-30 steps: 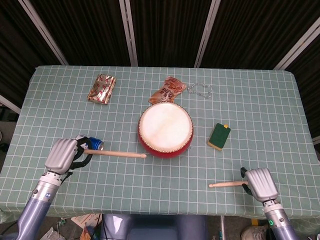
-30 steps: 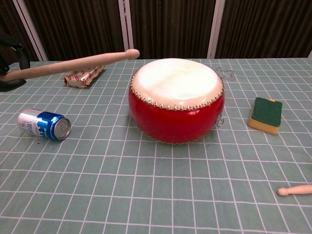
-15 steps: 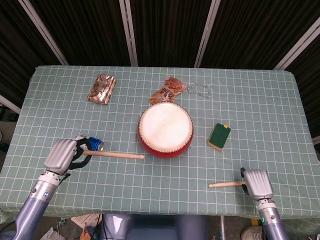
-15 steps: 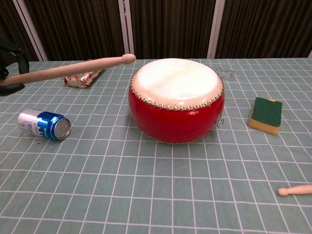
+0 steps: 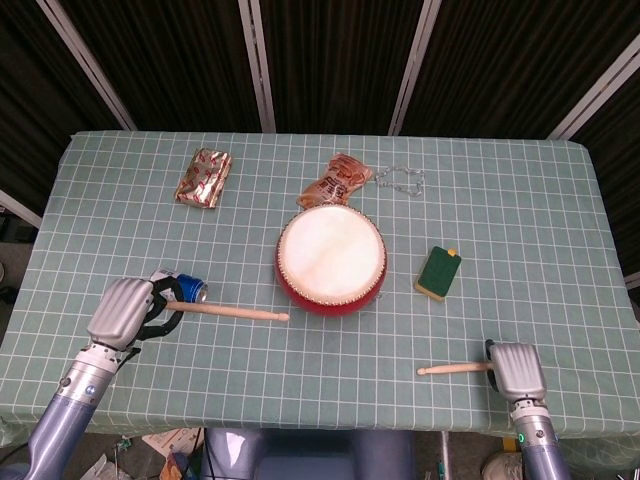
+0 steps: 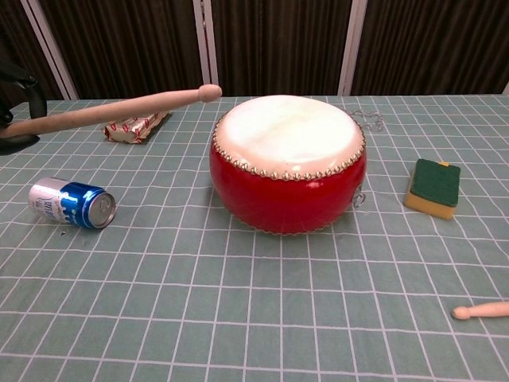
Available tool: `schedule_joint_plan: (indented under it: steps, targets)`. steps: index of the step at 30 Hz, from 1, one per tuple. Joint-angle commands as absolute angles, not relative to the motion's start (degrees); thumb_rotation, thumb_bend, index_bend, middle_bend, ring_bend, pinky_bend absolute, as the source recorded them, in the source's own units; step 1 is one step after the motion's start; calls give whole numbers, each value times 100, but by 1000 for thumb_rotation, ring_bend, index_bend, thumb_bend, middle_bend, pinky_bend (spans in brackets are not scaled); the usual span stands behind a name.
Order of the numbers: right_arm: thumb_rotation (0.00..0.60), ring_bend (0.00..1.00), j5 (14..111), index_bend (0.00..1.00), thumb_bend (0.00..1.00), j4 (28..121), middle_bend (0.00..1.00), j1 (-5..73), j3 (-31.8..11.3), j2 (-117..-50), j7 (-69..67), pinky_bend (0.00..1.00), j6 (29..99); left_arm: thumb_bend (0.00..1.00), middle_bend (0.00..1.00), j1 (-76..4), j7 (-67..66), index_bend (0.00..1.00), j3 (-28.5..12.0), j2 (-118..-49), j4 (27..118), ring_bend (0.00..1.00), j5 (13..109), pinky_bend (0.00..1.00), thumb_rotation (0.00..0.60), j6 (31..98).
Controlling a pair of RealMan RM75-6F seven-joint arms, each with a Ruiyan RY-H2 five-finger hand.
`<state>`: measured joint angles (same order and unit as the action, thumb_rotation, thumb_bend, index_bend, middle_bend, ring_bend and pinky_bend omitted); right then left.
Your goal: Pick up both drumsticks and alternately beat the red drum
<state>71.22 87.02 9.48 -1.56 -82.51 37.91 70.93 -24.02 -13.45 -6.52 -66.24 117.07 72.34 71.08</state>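
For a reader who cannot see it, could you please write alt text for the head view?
A red drum sits mid-table; the left hand holds a drumstick pointing at it, beside a blue can, and the right hand is at a second drumstick.

The red drum (image 5: 331, 259) with its pale skin up stood mid-worktop. One wooden drumstick (image 5: 232, 312) hung raised at its eight o'clock, tip toward the drum. The other drumstick (image 5: 452, 369) lay flat at five o'clock.
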Motion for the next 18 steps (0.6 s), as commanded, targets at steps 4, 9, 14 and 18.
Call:
schedule_joint_plan:
  steps: [4, 9, 14, 18]
  targets:
    - [600, 1000, 7017, 489, 361, 8642, 1000, 983, -167, -8297, 3845, 1000, 7068, 534, 1000, -2396, -1356, 786, -646, -6625, 11709, 1000, 7235, 1000, 600, 7110]
    - [600, 1000, 6907, 485, 366, 8669, 1000, 1016, -168, -8307, 3985, 1000, 7052, 534, 1000, -2396, -1360, 786, -649, -6626, 11707, 1000, 7228, 1000, 600, 7109]
    - [600, 1000, 6629, 485, 365, 8793, 1000, 1039, -220, -8263, 4150, 1000, 7010, 534, 1000, -2394, -1348, 786, -654, -6619, 11715, 1000, 7226, 1000, 600, 7108]
    - [600, 1000, 6373, 485, 372, 8897, 1000, 1080, -254, -8236, 4276, 1000, 6938, 534, 1000, -2389, -1340, 786, -650, -6605, 11729, 1000, 7242, 1000, 600, 7109]
